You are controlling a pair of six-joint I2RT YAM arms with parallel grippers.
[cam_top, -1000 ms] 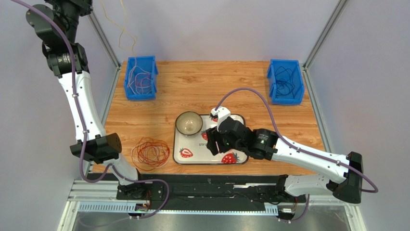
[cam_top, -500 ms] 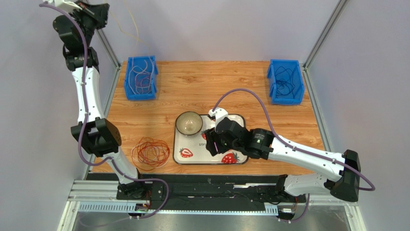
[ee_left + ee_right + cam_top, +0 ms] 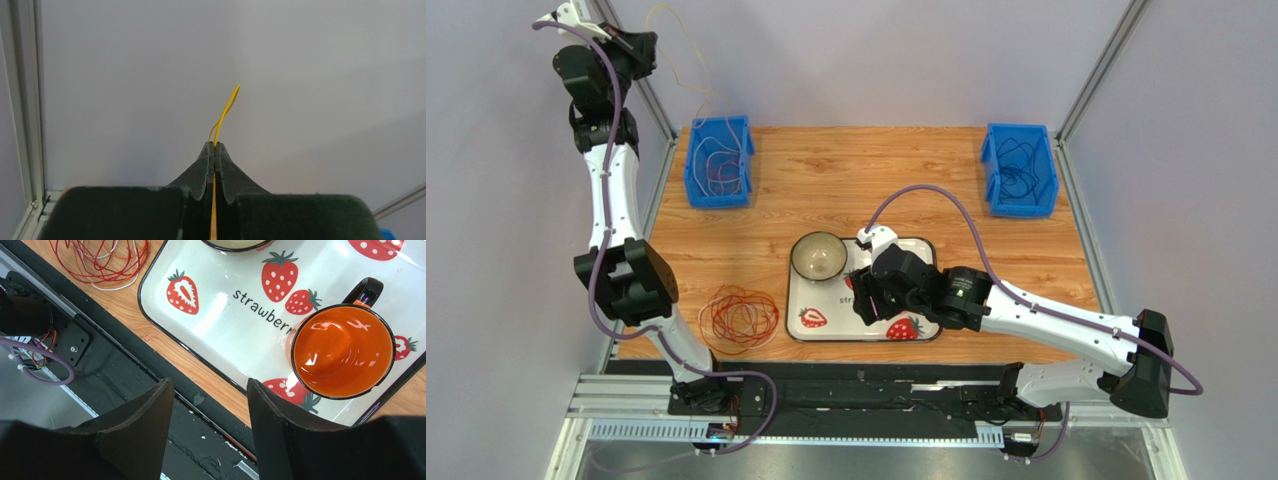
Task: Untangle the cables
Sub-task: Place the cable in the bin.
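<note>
Where my left gripper (image 3: 215, 149) hung: high above the wooden table's (image 3: 826, 180) rear-left corner, jaws clamped tight on a thin yellow wire loop (image 3: 227, 107).
Yellow tail: trailed down toward the blue plastic bin (image 3: 691, 170) of pale wires (image 3: 719, 165) at that corner.
Right gripper (image 3: 209, 390): jaws apart, gripping nothing, above the strawberry-printed white tray's (image 3: 220, 325) near edge.
Red-orange wire coil (image 3: 739, 317): lay near the table's front-left corner.
Dark wires (image 3: 1018, 170): lay in the rear-right blue bin (image 3: 1051, 180).

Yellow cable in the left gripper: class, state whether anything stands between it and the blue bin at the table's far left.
Nothing visible does. The left gripper, shut on the yellow cable, is held high beside the blue bin; only open air lies between them in the top view. The bin holds pale cables.
</note>
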